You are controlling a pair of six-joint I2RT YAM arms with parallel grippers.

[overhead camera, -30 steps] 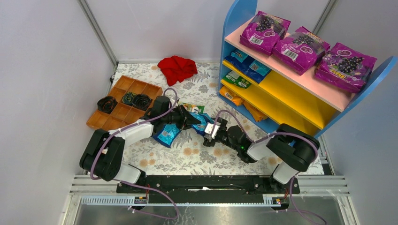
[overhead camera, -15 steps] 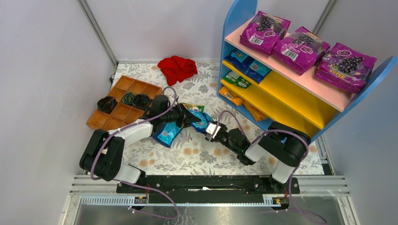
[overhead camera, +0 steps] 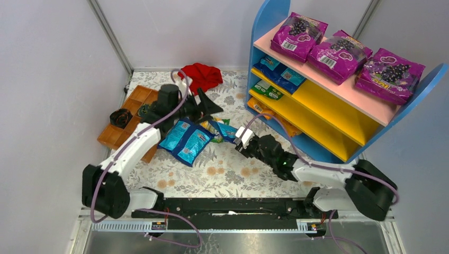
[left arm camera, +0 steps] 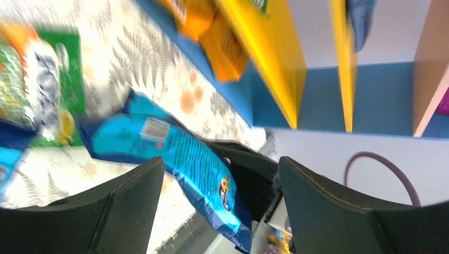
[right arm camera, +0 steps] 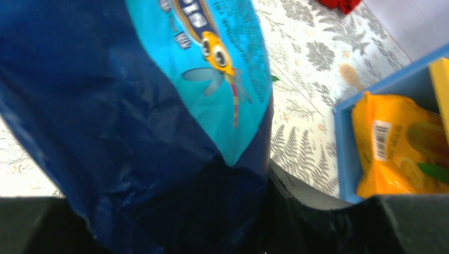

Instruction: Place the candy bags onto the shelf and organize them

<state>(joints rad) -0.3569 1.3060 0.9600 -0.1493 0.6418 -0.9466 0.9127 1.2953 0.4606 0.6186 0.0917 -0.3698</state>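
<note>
Blue glossy candy bag (right arm camera: 159, 106), pinched by one end in the closed right gripper (overhead camera: 241, 138) just left of the shelf (overhead camera: 263, 32), may slip or snag the lower board (overhead camera: 328, 127); left gripper (overhead camera: 210, 106) gapes empty

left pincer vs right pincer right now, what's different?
The left pincer is open and empty; the right pincer is shut on a glossy blue plastic candy bag. The left pincer is close to the crumpled red cloth; the right pincer sits nearer the blue-sided tiered shelf, by its bottom board. Shared: both wrist views look toward the shelf.
</note>
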